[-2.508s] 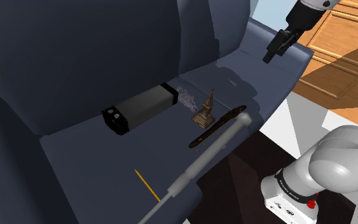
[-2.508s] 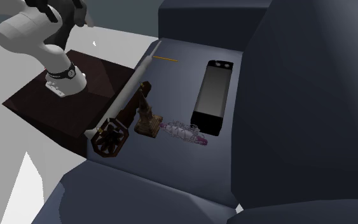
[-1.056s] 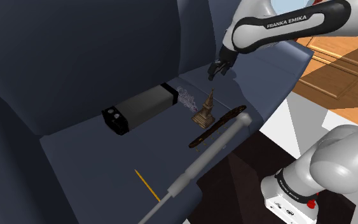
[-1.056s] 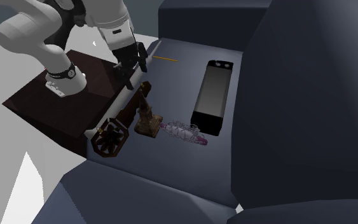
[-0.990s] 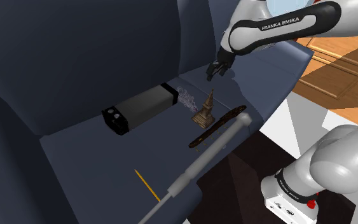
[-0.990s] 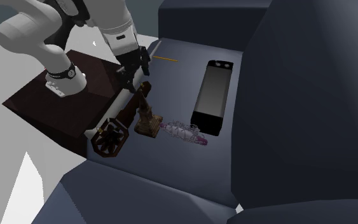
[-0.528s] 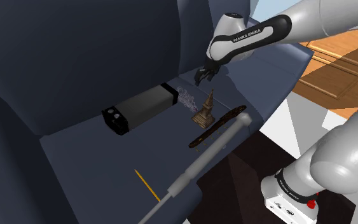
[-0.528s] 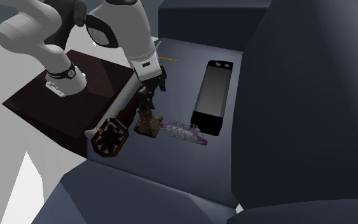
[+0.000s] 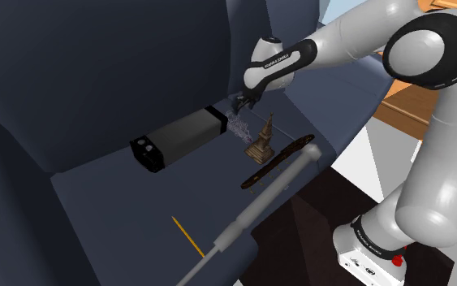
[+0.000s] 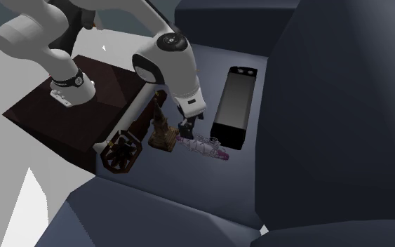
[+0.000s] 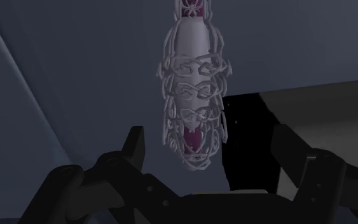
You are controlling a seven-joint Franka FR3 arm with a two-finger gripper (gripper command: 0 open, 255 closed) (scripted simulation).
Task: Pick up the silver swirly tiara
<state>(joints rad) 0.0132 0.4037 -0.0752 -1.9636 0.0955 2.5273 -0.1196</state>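
The silver tiara point(image 9: 237, 124) lies on the dark blue sofa seat point(image 9: 121, 203). It is between the end of a long grey box point(image 9: 178, 140) and a little brown statue point(image 9: 263, 138), close to both. The gripper point(image 11: 209, 137) hangs right above it with its 2 fingers spread wide, holding nothing. The tiara looks like thin loops of wire with pink bits inside. I think it is light, a bit bendy and easy to squash. I would pinch it gently across its narrow middle, where the loops bunch together. The fingers could slip through the gaps.
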